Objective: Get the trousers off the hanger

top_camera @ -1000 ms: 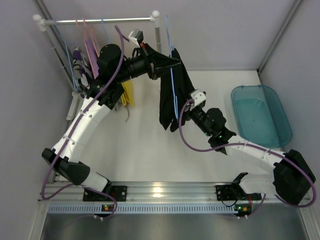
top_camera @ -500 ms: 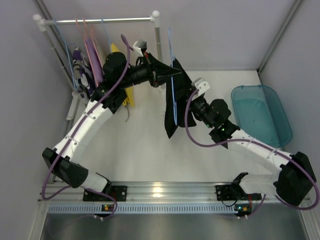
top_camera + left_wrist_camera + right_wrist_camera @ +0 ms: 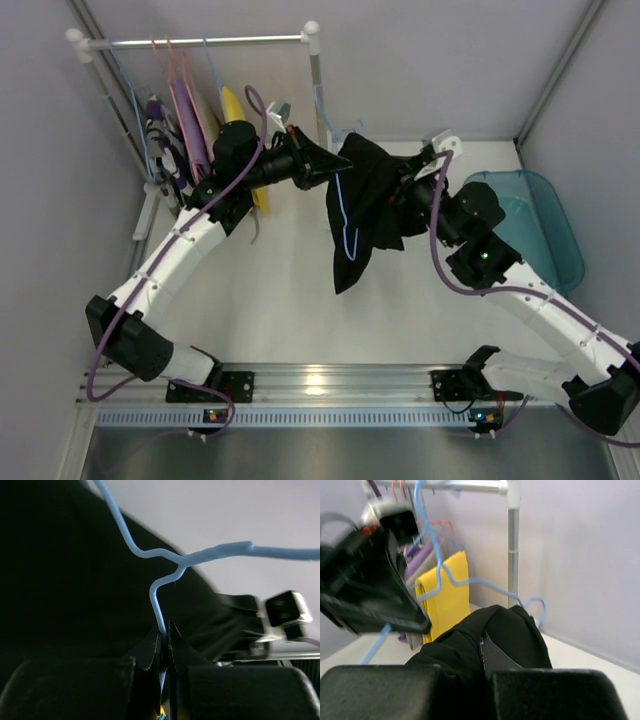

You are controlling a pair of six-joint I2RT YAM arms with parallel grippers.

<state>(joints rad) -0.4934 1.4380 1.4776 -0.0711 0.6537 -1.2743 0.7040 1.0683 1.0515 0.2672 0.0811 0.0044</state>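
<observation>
Overhead, the black trousers (image 3: 372, 195) hung bunched above the tabletop (image 3: 280, 300), draped over the light-blue hanger (image 3: 337, 215). At their 9 o'clock, the left fingers (image 3: 149, 647) pinched the hanger's wire stem just under its twisted neck. At their 3 o'clock, the right fingers (image 3: 545, 695) were pressed onto a fold of the trousers. A teal bin (image 3: 520, 235) sat at the tabletop's 3 o'clock edge, and a clothes rack (image 3: 200, 42) stood at 11 o'clock.
</observation>
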